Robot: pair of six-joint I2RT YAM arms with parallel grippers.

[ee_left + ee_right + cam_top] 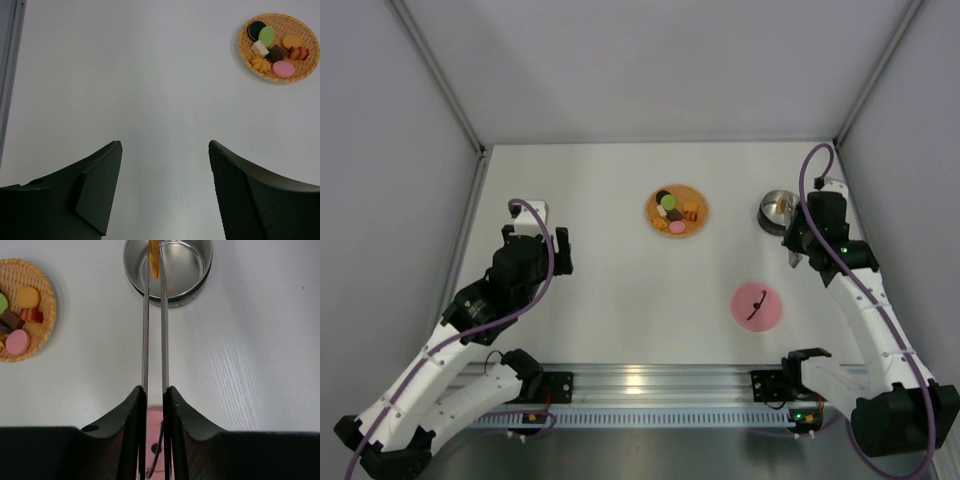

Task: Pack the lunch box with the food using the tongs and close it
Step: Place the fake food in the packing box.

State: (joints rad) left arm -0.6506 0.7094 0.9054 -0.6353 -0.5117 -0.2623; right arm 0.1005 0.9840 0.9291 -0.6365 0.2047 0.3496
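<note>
Right gripper (154, 390), matte black, is clamped on the tongs (145, 330). Their two slim polished steel arms run nearly parallel and pinch a flat orange piece (154, 260) above the open lunch box (187, 267), a round shiny steel bowl at the far right of the white surface (125, 75). Left gripper (165, 145) hangs over bare surface, its dark textured fingers spread wide. Other food (272, 52), in discs, blocks and a brown chunk, sits on a round woven mat (290, 25). A smooth pink disc lid (757, 305) lies flat, well apart from the box.
</note>
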